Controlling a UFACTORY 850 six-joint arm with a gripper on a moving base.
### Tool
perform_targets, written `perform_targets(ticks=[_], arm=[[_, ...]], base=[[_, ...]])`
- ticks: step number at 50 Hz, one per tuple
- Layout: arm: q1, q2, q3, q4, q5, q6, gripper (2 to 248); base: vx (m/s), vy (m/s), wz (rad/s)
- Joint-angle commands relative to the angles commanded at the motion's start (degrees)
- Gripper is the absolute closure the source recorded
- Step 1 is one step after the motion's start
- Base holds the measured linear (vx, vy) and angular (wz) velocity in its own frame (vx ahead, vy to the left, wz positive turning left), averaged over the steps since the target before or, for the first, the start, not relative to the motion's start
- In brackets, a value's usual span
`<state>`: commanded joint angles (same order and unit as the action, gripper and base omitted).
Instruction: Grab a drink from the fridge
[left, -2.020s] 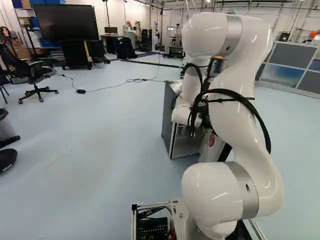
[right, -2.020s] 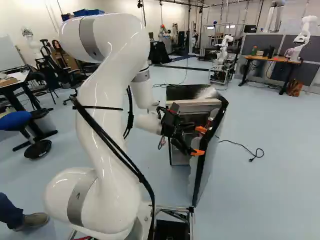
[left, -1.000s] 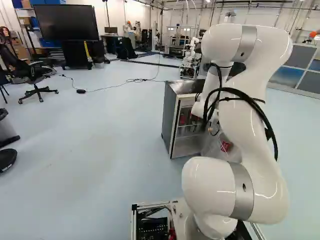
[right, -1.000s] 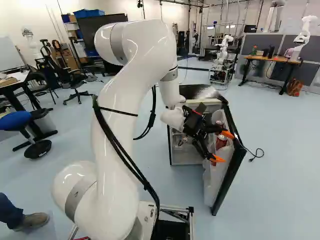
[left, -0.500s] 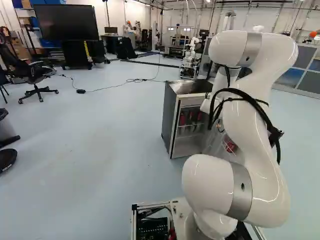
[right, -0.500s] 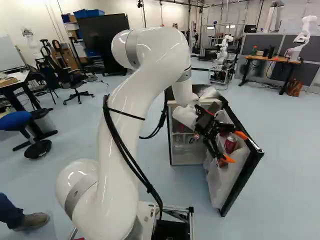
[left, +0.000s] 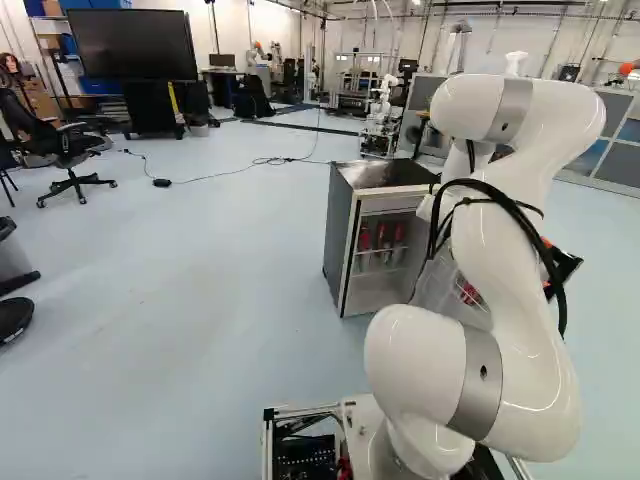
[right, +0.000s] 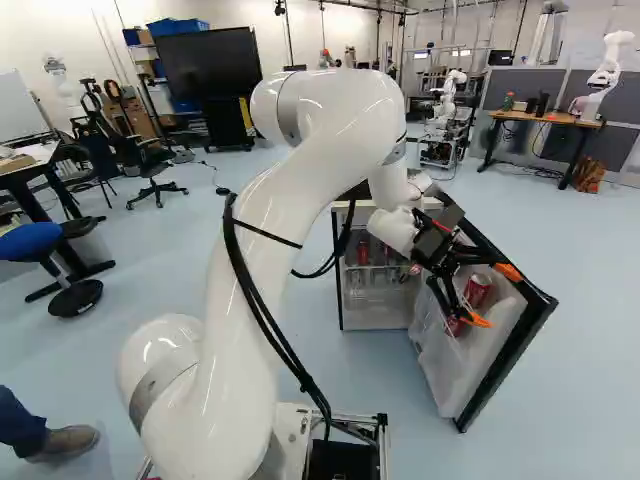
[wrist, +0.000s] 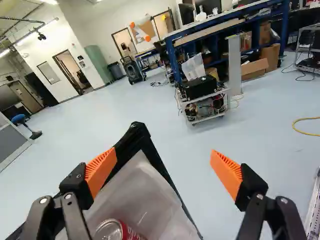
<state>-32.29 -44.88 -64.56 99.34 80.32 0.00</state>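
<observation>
In the right base view my gripper (right: 494, 296) is by the fridge door (right: 508, 352), which stands wide out from the fridge (right: 384, 308). Red cans (right: 478, 290) sit in the door's clear shelf, close to the fingers. In the left base view several red-topped drinks (left: 381, 237) stand inside the fridge (left: 343, 240). The gripper (wrist: 164, 171) is wide open in the wrist view, nothing gripped. One finger overlaps the black door edge (wrist: 145, 142); whether it touches is unclear. A red can (wrist: 111, 230) shows beside that finger, low in the door shelf.
Another robot (right: 605, 75) stands by a desk (right: 545, 118) behind the fridge, and another robot (left: 380, 110) is farther back. A wheeled cart (wrist: 207, 107) stands on the floor beyond the fingers. A person's shoe (right: 68, 441) is left of the arm in the right base view.
My arm has swung to the right, the open gripper moving with it. The fridge door has turned farther outward, its cans along with it, exposing more of the interior. The base has stayed put.
</observation>
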Motion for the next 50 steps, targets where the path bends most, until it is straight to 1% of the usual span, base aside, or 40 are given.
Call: perform_targets(ticks=[8,15,24,50], arm=[[-0.22,1.12,2.41,-0.86,0.00,0.00,3],[0.27,2.43,5.24,-3.39,0.00,0.00,3],[1.61,4.16,8.84,-8.36,0.00,0.00,3],[6.43,9.09,18.19,-23.93,0.00,0.00,3]], base=[[0.000,0.000,0.000],[0.000,0.000,0.000],[0.000,0.000,0.000],[0.000,0.000,0.000]])
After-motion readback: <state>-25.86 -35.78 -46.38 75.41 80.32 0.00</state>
